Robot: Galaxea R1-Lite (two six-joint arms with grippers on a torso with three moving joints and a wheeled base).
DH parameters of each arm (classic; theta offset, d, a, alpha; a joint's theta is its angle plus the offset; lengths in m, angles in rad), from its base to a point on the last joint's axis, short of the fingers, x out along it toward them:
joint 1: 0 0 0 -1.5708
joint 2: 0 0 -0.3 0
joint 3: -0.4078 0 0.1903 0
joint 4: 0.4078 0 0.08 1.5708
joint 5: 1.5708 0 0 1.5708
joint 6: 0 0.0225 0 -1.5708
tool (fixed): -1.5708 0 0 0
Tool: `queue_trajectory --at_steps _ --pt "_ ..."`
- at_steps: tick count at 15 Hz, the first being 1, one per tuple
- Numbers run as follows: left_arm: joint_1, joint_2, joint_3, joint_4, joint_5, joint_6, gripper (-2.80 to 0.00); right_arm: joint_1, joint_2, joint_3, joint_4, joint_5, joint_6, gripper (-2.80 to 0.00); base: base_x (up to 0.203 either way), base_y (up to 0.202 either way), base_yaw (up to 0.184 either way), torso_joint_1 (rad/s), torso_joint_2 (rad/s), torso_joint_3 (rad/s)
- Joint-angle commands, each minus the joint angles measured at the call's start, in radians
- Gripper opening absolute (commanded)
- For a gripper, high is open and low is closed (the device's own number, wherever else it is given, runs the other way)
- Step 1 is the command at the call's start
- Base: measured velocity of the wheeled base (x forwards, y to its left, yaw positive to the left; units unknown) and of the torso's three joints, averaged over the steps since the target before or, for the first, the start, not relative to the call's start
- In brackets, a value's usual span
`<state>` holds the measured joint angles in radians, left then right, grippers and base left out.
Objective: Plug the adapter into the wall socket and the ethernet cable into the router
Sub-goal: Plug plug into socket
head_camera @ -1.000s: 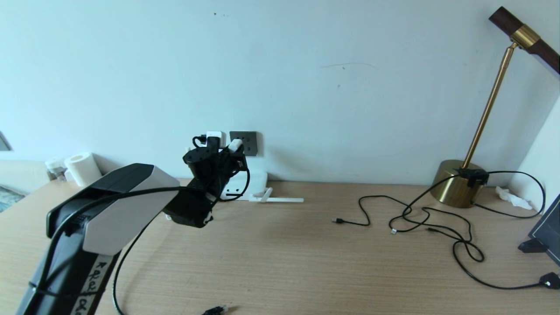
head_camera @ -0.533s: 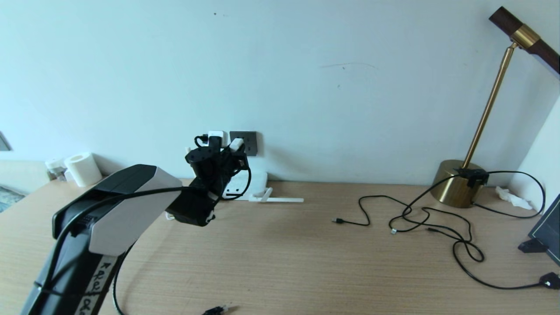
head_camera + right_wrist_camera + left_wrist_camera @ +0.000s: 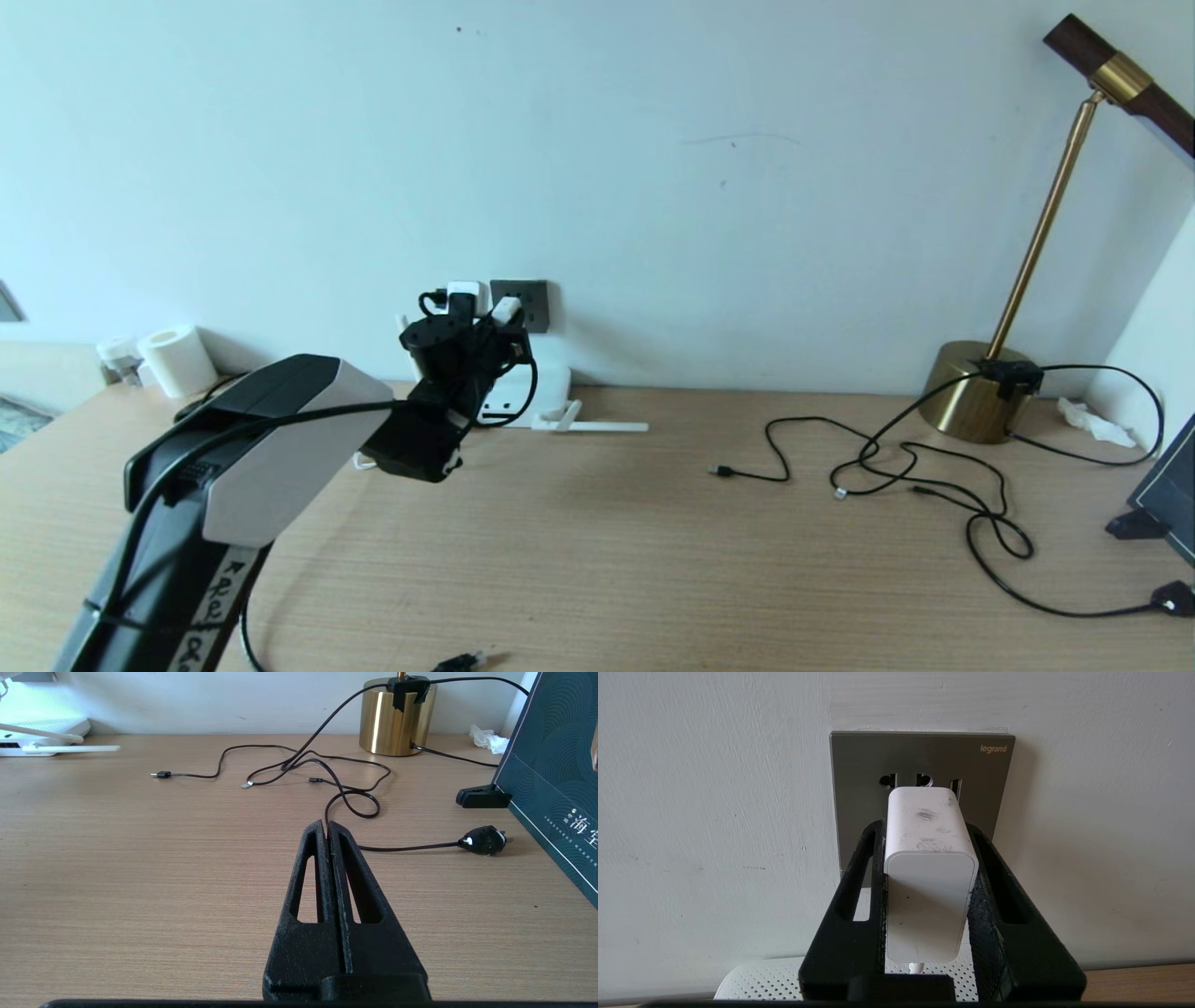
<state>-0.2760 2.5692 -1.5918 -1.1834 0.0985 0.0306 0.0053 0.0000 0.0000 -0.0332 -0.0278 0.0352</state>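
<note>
A pale, faintly scuffed wall rises behind a wood-grain desk (image 3: 653, 523); at about ten o'clock from the desk's middle the left gripper (image 3: 929, 826), its ribbed black fingers (image 3: 866, 868) clamped on the smooth, rounded white adapter (image 3: 930, 877), holds it just before the matte dark-grey wall socket (image 3: 920, 760). The likely fault is misaligned pins jamming against the rigid plate, or the glossy adapter slipping in the grip. The right gripper (image 3: 327, 828), pressed shut, idles above the desk; the perforated white router (image 3: 537, 387) lies below the socket at six o'clock.
</note>
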Motion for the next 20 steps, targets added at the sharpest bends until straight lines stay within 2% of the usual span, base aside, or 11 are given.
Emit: queue_trajectory --at_steps 1,20 --pt "0.000 0.014 -0.010 -0.006 0.003 0.000 -2.80 0.001 0.000 0.009 -0.001 -0.001 0.000 -2.80 0.000 0.000 0.000 0.000 0.00 0.000" --pt "0.006 0.012 -0.018 -0.002 0.006 0.000 -2.80 0.001 0.000 0.009 -0.001 -0.001 0.000 -2.80 0.000 0.000 0.000 0.000 0.00 0.000"
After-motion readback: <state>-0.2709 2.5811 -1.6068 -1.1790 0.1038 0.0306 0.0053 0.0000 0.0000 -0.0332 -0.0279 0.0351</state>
